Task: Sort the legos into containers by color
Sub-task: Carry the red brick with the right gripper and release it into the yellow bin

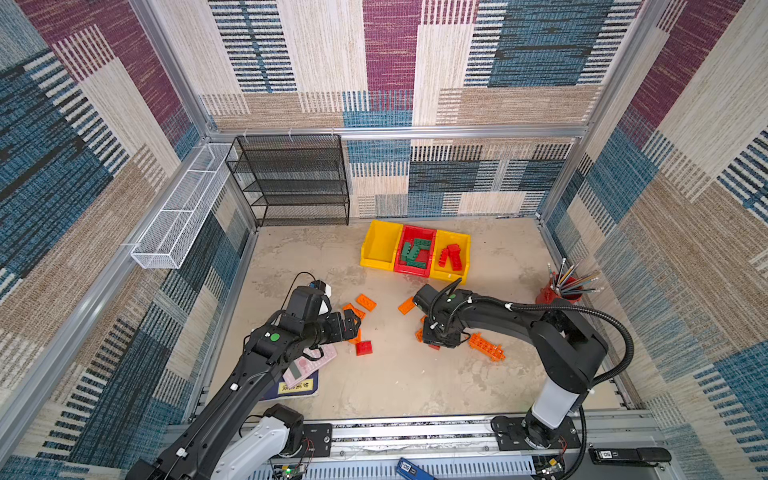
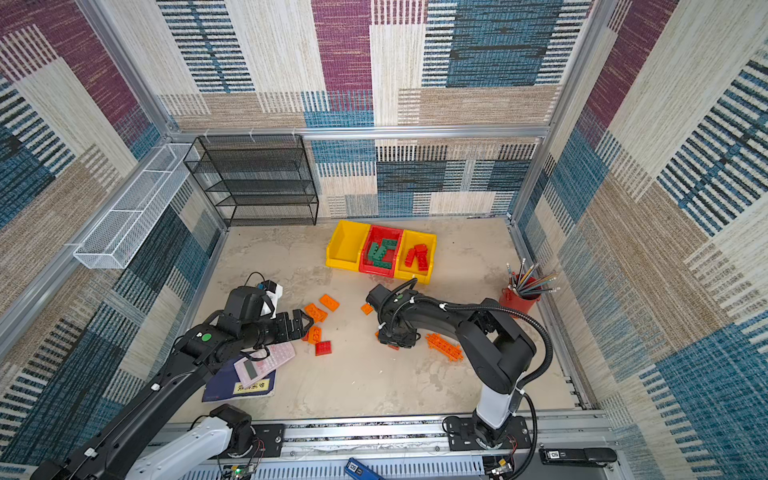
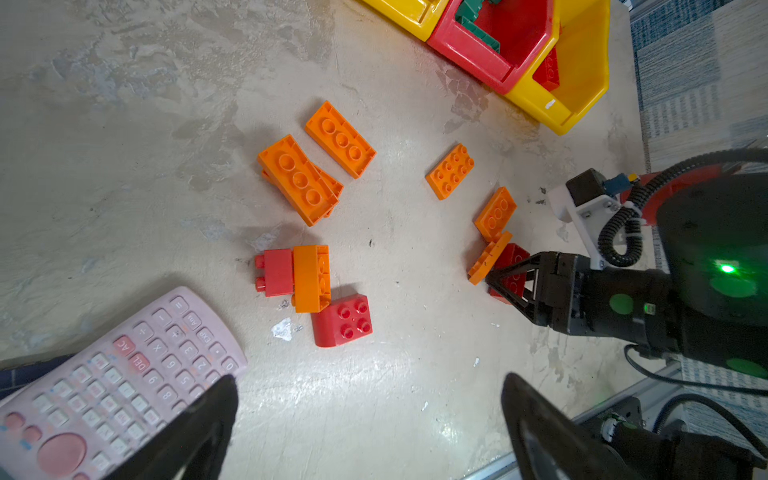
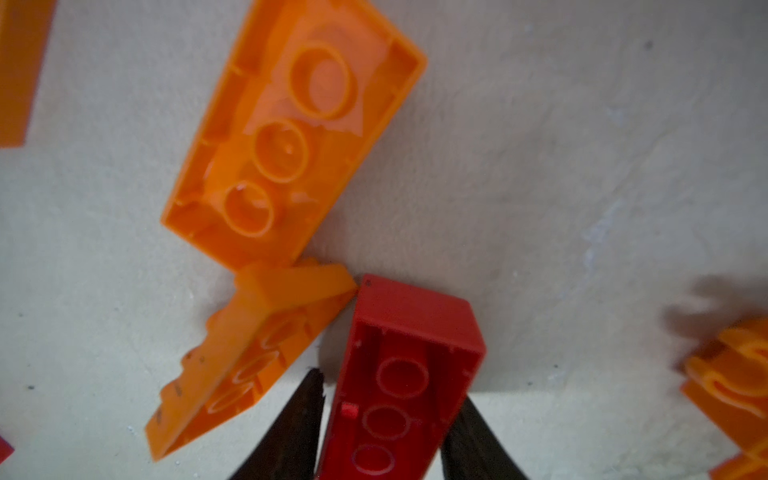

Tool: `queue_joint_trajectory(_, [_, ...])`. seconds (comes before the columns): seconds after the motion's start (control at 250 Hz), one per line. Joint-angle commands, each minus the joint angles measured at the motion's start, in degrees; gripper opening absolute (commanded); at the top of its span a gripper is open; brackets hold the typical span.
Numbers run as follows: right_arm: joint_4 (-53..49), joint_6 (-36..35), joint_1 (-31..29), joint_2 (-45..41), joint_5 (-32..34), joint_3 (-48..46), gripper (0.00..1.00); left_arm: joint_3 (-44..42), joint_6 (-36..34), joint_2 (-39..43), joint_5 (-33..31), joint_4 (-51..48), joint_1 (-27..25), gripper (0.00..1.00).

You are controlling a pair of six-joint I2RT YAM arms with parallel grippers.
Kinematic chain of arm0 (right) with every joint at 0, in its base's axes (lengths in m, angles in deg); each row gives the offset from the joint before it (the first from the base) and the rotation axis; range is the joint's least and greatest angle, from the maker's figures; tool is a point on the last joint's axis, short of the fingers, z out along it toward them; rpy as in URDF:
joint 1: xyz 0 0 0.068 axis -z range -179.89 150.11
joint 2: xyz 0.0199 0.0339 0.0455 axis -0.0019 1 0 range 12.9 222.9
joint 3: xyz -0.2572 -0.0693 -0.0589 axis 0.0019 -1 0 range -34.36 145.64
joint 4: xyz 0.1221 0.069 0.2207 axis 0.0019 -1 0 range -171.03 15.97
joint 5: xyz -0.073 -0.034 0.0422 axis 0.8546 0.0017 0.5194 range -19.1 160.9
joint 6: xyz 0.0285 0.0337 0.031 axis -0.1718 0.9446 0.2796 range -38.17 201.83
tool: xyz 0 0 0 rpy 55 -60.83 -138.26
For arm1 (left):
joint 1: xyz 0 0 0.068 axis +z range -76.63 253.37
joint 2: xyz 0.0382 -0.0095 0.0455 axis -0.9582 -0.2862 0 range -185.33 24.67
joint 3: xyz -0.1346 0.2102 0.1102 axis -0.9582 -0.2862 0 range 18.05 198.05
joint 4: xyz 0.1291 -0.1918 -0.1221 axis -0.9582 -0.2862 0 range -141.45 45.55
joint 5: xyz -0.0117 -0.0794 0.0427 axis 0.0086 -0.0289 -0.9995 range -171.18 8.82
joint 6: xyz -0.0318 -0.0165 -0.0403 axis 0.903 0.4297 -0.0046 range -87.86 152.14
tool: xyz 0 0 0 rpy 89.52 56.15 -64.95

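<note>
The right gripper is clamped on a red brick by its long sides. The brick's hollow underside faces the wrist camera, its long axis runs out beyond the fingertips, and its far corner touches a tilted orange brick. The left gripper gapes wide, empty.

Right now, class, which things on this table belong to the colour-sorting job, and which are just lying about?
Belong to the job: orange legos, orange lattice piece, red legos, red brick in the right end effector, green legos, yellow bin, red bin, second yellow bin.

Just lying about: pink calculator, blue notebook, red pencil cup, black mesh shelf, white wire basket.
</note>
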Motion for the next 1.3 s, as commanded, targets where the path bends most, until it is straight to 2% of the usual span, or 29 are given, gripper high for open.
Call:
queue_joint_trajectory(0.0, [-1.03,-1.20,-0.02,-0.68,0.85,-0.66,0.41,0.11,-0.82,-0.72,0.45,0.49,0.11,0.99])
queue_joint_trajectory(0.164, [-2.67,-5.01,0.17,-0.57,2.29,0.65,0.35,2.05,1.41,-3.47,1.16,1.97,0.13,0.99])
queue_joint_trajectory(0.312, [-4.32,-9.09,1.74,-2.72,3.47,4.47,0.34,3.77,2.67,-6.37,0.13,3.62,0.14,0.99])
queue_joint_trajectory(0.484, [-3.19,-14.95,6.97,-5.12,3.15,9.60,0.34,7.24,3.69,-10.55,0.81,4.29,0.07,0.99])
queue_joint_trajectory(0.608, [-0.66,-20.88,12.96,-4.58,3.06,14.87,0.35,9.36,4.68,-12.32,-0.43,4.11,0.07,0.99])
queue_joint_trajectory(0.74, [1.61,-26.29,19.35,-0.10,1.92,21.48,0.35,12.16,4.27,-13.41,-1.54,1.88,0.11,0.99])
queue_joint_trajectory(0.904, [3.52,-30.01,23.49,7.66,0.91,29.12,0.35,16.03,2.12,-13.84,-4.99,-2.62,0.08,0.99])
queue_joint_trajectory(1.028, [4.33,-31.20,25.31,13.60,-0.54,34.72,0.35,18.34,1.30,-14.27,-6.94,-4.88,0.09,0.99])
queue_joint_trajectory(1.296, [1.84,-34.70,26.26,25.46,1.45,47.61,0.40,20.16,0.26,-14.90,-9.00,-6.56,0.28,0.99])
